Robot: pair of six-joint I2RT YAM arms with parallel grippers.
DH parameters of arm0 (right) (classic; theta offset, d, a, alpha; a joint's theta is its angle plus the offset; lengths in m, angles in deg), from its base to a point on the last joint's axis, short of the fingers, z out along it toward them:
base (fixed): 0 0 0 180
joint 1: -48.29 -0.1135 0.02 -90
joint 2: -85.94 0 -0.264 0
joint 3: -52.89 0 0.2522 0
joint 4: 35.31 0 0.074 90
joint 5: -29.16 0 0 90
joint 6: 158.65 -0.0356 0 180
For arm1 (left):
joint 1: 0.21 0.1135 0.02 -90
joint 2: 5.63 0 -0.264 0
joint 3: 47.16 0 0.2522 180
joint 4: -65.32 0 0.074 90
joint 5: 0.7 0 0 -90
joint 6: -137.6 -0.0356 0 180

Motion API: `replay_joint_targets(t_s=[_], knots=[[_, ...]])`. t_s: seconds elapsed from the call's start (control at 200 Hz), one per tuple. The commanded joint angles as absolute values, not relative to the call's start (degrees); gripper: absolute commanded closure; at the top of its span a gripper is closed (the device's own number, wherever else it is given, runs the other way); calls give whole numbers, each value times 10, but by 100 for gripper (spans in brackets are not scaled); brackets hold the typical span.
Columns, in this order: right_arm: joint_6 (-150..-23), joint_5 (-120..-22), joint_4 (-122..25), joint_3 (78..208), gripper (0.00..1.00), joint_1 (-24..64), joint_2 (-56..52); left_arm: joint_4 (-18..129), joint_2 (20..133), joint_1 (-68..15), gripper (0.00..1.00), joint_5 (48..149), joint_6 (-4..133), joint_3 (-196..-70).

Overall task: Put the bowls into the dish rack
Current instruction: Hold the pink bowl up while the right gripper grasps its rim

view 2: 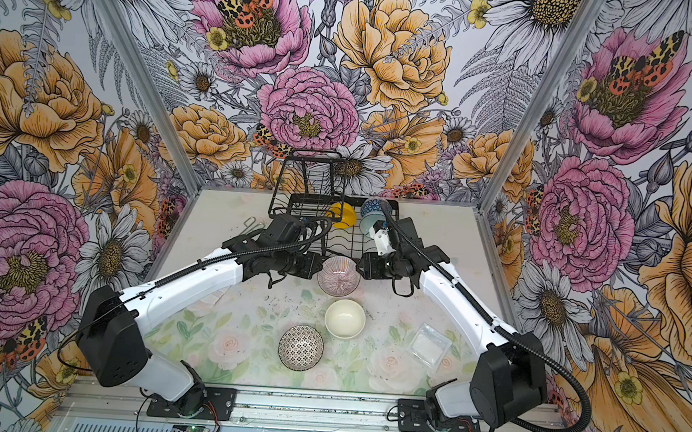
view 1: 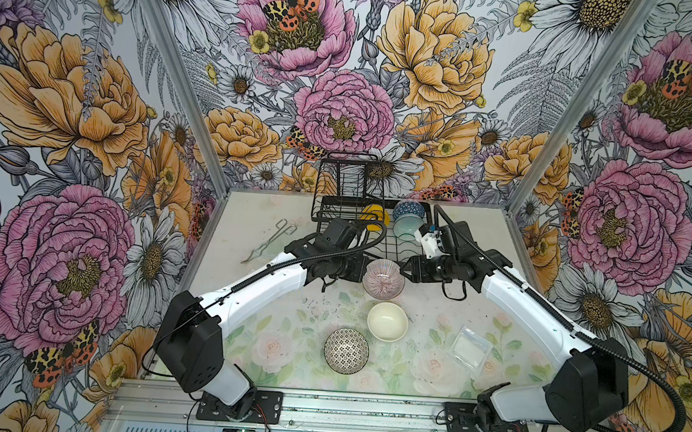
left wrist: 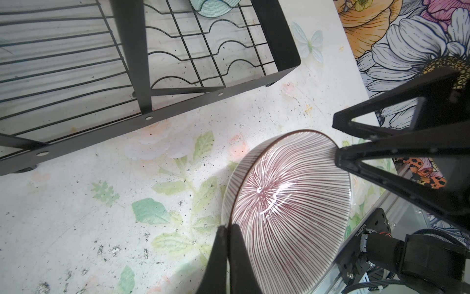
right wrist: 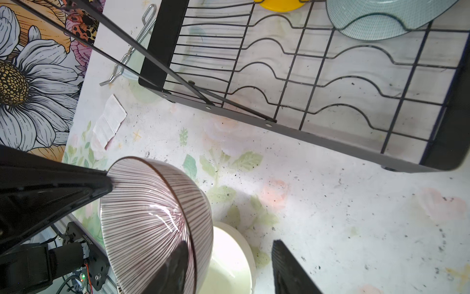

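My left gripper [left wrist: 228, 227] is shut on the rim of the pink-striped bowl [view 1: 383, 279], which it holds tilted just in front of the dish rack [view 1: 344, 183]. On the opposite rim my right gripper [right wrist: 230, 243] stands open: one finger is inside the bowl [right wrist: 152, 224] and the other is outside, away from it. In the rack's base stand a yellow bowl [view 1: 373, 217] and a blue-patterned bowl [view 1: 409, 211] with a pale teal inside [view 1: 405, 229]. A cream bowl [view 1: 387, 321] and a black-and-white patterned bowl [view 1: 346, 350] sit on the table nearer the front.
Metal tongs [view 1: 269, 241] lie on the table left of the rack. A clear square tub [view 1: 472, 347] sits at the front right. A small white paper slip [right wrist: 109, 119] lies near the tongs. The rack's raised shelf stands at its left end.
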State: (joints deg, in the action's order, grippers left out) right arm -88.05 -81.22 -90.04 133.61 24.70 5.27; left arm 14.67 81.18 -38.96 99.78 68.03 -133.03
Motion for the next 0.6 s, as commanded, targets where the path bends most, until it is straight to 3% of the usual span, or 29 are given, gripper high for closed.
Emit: replay_joint_targets(t_s=[0.0,0.285,0.596], knots=[[-876,-825,-894,1357,47,239,49,172,804,-384,100,999,673,-1349],[-875,-826,-894,1360,56,225,32,172,808,-384,100,1001,675,-1349],[-876,-822,-894,1365,77,216,12,172,804,-385,100,1002,676,-1347]])
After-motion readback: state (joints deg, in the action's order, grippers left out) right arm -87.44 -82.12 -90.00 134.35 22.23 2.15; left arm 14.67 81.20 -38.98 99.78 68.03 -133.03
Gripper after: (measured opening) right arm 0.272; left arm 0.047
